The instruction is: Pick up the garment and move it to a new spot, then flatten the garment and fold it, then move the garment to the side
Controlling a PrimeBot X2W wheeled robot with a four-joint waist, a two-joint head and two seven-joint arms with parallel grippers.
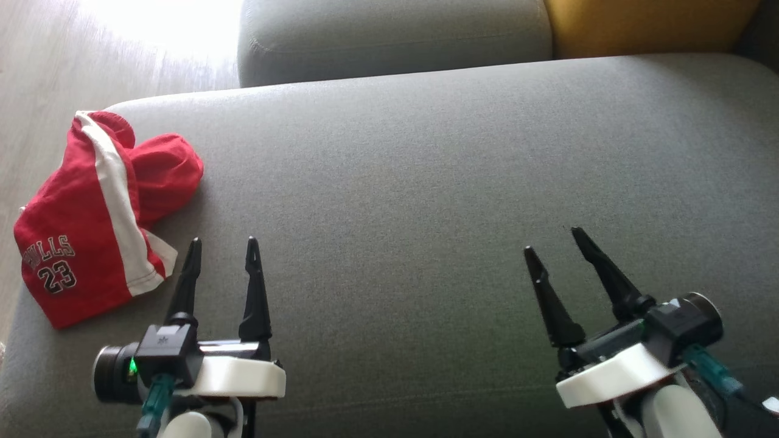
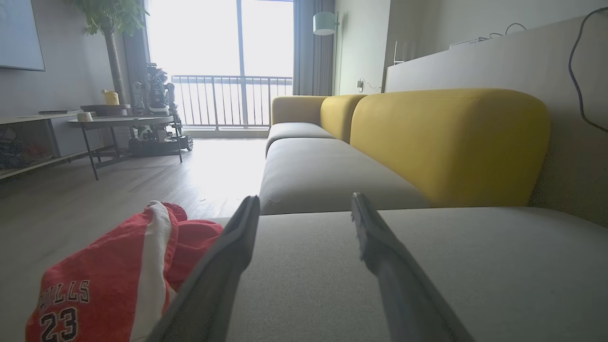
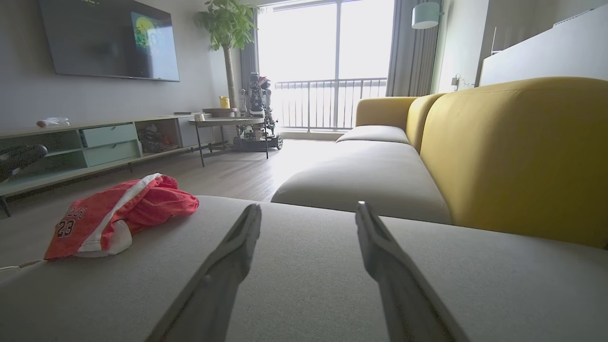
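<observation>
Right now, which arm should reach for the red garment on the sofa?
Left. The red garment lies crumpled at the left edge of the grey cushion, close beside the open left gripper. The right gripper is far across the cushion and would probably need a long reach.

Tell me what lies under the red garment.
The red garment lies crumpled on the grey seat cushion, at its left edge beside the wood floor. Whether anything is tucked beneath its folds cannot be seen; the fabric covers that patch.

Left pincer [image 1: 223, 241], right pincer [image 1: 550, 238] — black tapered fingers [image 1: 255, 292], white shells [image 1: 240, 377], teal cables [image 1: 155, 395].
</observation>
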